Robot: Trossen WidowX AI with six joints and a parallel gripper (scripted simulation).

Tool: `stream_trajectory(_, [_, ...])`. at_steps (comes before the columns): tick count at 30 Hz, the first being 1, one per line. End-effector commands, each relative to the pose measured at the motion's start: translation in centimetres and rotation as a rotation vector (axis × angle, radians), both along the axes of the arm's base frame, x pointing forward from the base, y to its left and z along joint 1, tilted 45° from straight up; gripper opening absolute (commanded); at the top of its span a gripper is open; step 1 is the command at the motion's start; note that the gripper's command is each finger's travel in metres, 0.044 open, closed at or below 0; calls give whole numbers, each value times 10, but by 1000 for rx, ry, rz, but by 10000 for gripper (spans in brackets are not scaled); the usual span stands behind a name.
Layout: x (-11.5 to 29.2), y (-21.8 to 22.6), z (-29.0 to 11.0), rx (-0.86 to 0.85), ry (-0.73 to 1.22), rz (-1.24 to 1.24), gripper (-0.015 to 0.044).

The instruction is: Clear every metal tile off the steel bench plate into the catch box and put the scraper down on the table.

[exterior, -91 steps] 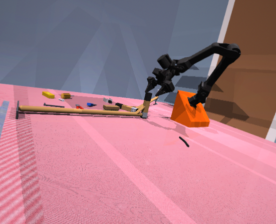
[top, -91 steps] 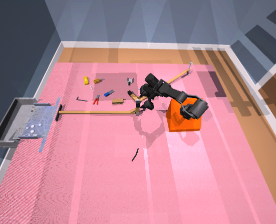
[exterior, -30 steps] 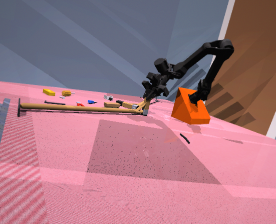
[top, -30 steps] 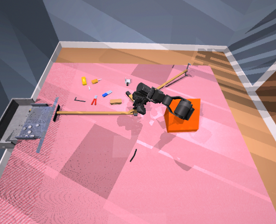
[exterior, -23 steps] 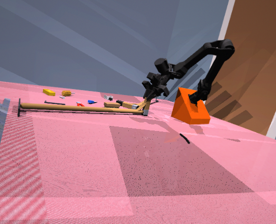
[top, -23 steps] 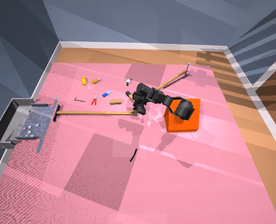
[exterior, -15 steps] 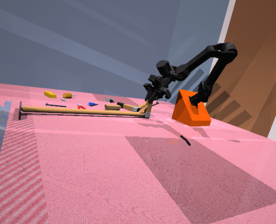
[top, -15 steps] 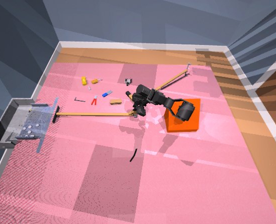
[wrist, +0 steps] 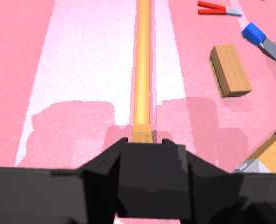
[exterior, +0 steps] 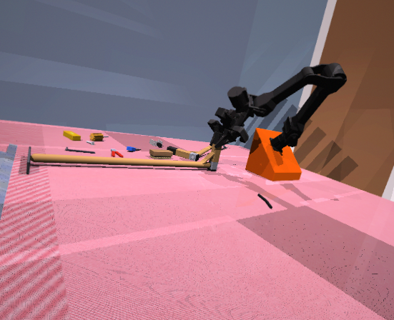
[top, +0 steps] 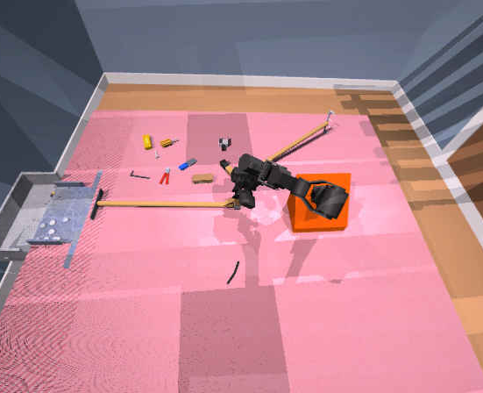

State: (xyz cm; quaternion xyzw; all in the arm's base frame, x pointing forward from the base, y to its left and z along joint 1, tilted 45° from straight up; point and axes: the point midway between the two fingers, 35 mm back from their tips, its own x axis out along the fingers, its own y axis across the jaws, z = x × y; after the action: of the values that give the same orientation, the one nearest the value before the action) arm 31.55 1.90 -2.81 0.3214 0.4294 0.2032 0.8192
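The long scraper lies on the pink table, with a tan wooden handle [top: 164, 203] and a black blade [top: 95, 203] next to the steel bench plate [top: 63, 215]. Several pale round metal tiles [top: 50, 226] sit on the plate. The grey catch box [top: 6, 219] stands at the plate's far left end. My gripper [top: 242, 199] is shut on the scraper handle at its near end, low over the table. The scraper also shows in the exterior view [exterior: 119, 161] under the gripper [exterior: 217, 144]. In the wrist view the handle [wrist: 142, 65] runs straight ahead from between the fingers.
A second long stick [top: 297, 141] with a metal hook end lies behind the arm. Small tools lie beyond the handle: red pliers [top: 165, 175], a wooden block [top: 202, 178], a blue item [top: 187, 164], an allen key [top: 138, 175], a yellow block [top: 147, 141]. The arm stands on an orange base [top: 319, 202].
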Motion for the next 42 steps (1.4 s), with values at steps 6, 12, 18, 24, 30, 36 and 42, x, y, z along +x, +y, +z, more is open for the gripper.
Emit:
stream_trajectory(6, [-1,7,10,-6,-6,-3,0])
stream_trajectory(12, [-2,13,16,-6,-5,-3,0])
stream_trajectory(18, [-3,18,22,-5,-5,-3,0])
stream_trajectory(24, [-5,24,27,-4,-6,-3,0])
stream_trajectory(30, [-6,30,33,-3,-6,-3,0])
stream_trajectory(36, [-8,35,38,-1,-7,-4,0])
stream_trajectory(42, [-11,41,43,2,-9,-5,0])
